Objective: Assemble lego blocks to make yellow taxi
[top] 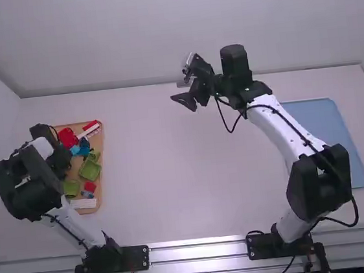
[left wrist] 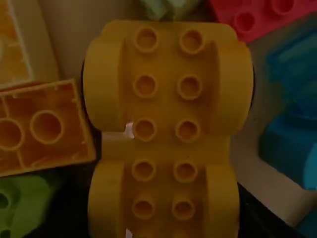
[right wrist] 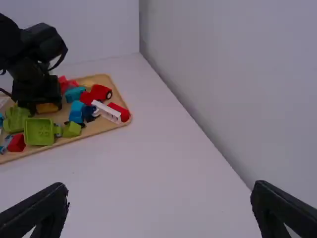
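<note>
No readable text, labels or numbers anywhere.

The widest passage is the broad stretch of table (top: 174,183) right of the tray (top: 101,145), reaching to the blue mat (top: 359,150). The right arm (top: 292,131) angles over that stretch's far part. The left arm (top: 31,185) blocks the tray's left side. On the tray, a yellow brick (left wrist: 44,126) crowds the yellow base (left wrist: 166,148); bare wood shows between the base and the blue brick (left wrist: 292,146). The far wall (top: 158,34) bounds passage beyond the tray.
</note>
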Motion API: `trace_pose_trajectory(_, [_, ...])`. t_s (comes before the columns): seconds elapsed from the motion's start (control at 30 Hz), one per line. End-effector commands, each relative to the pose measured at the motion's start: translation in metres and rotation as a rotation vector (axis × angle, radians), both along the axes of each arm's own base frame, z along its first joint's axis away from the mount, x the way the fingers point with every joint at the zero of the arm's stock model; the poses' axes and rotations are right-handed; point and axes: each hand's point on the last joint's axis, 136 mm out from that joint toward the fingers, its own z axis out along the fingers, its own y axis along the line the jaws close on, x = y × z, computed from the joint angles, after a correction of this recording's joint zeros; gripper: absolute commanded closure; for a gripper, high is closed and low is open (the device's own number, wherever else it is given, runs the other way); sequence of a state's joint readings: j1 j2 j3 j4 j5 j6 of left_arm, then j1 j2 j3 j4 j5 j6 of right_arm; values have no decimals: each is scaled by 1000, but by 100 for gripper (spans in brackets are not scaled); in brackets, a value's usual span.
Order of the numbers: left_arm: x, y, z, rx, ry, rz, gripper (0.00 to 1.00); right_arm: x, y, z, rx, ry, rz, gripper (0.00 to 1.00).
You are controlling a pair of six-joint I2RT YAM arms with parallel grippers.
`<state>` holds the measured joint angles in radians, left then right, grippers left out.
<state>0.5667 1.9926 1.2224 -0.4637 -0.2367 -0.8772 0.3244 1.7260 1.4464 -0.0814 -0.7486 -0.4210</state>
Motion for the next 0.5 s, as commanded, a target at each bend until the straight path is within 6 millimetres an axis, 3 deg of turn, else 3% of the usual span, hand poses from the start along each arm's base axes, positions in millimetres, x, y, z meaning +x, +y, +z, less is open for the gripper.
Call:
trace_pose_trajectory(0.0, [2, 4, 6, 6, 16, -25, 50, 3, 3, 10, 10, -19, 8, 1])
trace_pose_trajectory(0.2, [19, -1, 53, 7, 3, -175, 56, 3, 3, 10, 10, -19, 8, 1])
trace_pose_trajectory(0.27, [31, -14, 73, 1, -39, -288, 63, 3, 3, 10, 10, -21, 7, 1])
trace_pose_trajectory(0.43, [41, -47, 101, 32, -79, -474, 66, 5, -1, 10, 11, -19, 0, 1])
trace_pose_trajectory(0.47, [42, -63, 108, 52, -85, -542, 66, 5, -3, 11, 13, -19, 0, 1])
